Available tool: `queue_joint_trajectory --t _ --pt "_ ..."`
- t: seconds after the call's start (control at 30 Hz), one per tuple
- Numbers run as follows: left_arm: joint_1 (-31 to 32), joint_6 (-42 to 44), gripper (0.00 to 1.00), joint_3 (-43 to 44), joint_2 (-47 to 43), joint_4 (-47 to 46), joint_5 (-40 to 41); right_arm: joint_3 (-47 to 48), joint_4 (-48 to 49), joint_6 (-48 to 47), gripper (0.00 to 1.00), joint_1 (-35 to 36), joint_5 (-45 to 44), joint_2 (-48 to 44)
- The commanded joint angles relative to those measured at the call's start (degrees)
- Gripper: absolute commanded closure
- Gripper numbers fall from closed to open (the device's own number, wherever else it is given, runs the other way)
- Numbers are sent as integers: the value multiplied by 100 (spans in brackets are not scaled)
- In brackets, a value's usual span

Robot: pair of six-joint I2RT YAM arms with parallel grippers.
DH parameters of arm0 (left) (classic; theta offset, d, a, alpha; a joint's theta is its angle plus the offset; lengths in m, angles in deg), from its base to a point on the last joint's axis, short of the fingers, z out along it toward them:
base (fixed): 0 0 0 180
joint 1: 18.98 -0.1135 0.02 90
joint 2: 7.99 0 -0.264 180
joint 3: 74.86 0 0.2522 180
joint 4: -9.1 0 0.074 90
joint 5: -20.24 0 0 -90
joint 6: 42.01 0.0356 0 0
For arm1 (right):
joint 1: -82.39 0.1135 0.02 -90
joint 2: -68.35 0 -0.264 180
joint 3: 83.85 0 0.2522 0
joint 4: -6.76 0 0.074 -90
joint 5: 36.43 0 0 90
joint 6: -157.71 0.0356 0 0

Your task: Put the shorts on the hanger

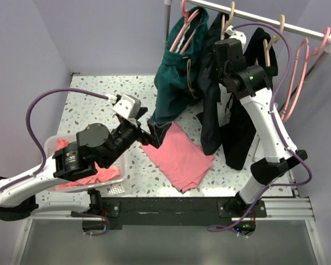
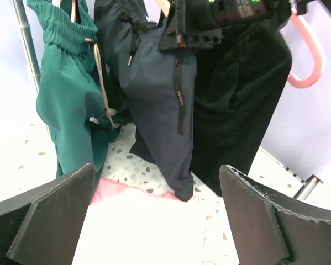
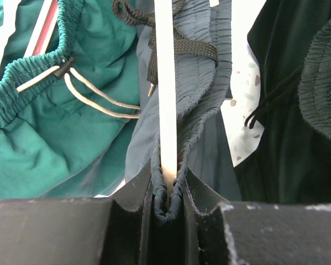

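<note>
Clamped narrow in right hand (image 3: 168,205): gathered waistband of shorts (image 3: 206,61) plus pale bar of hanger (image 3: 165,83), with fabric draped down both sides of bar. Hung up at rail (image 1: 264,19), between teal garment (image 1: 173,83) and black garment (image 2: 240,110). Legs down near tabletop (image 1: 99,105), just past pink cloth (image 1: 182,152). Left hand (image 2: 159,221) spread wide, holding nothing, facing the legs. Handling, as a guess: light, limp, thin slick weave, likely to slide off smooth bar if let go unevenly. Bunched elastic waistband probably the thickest, grippiest part. Best hold: waistband edge near drawstring, not the legs. Thin stiff hanger, probably prone to swinging on hook, so worth steadying before release. Cannot tell whether far end of waistband seated on other shoulder.
</note>
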Motion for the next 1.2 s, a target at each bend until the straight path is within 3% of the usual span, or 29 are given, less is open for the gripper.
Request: queue_joint_trajectory --t 0.0,0.17,0.2,0.23,0.27,0.33,0.37,0.43,0.53,0.63,0.77,1.17 --pt "4 -106 0 -84 -51 -238 146 -344 536 -73 100 -20 157 -496" --pt "-22 -106 0 -154 -25 -264 181 -662 756 -161 100 -28 289 -682" --pt "-31 -106 0 -163 -16 -264 190 -697 774 -178 94 -28 385 -699" --pt "-40 -115 0 -181 2 -256 208 -732 800 -196 86 -28 447 -752" --pt "-49 -141 0 -172 37 -203 286 -811 861 -187 68 -28 500 -787" --pt "-110 -281 0 -129 124 -80 392 -864 879 -144 48 -20 657 -909" --pt "-154 -334 0 -120 160 68 418 -925 888 -134 33 -28 719 -980" --pt "-329 -500 0 -67 273 218 314 -1013 897 -99 17 -28 790 -1216" --pt "-645 -694 0 -40 484 517 -159 -1382 950 -38 2 -28 895 -1542" --pt "-988 -887 0 -93 765 895 -669 -1988 1072 32 1 -28 1115 -2130" --pt "-1059 -1081 0 -330 1004 1115 -776 -3128 1204 85 1 -28 1519 -3035" --pt "-1059 -1433 0 -1710 433 369 -619 -5987 1178 217 2 -28 3268 -5769"
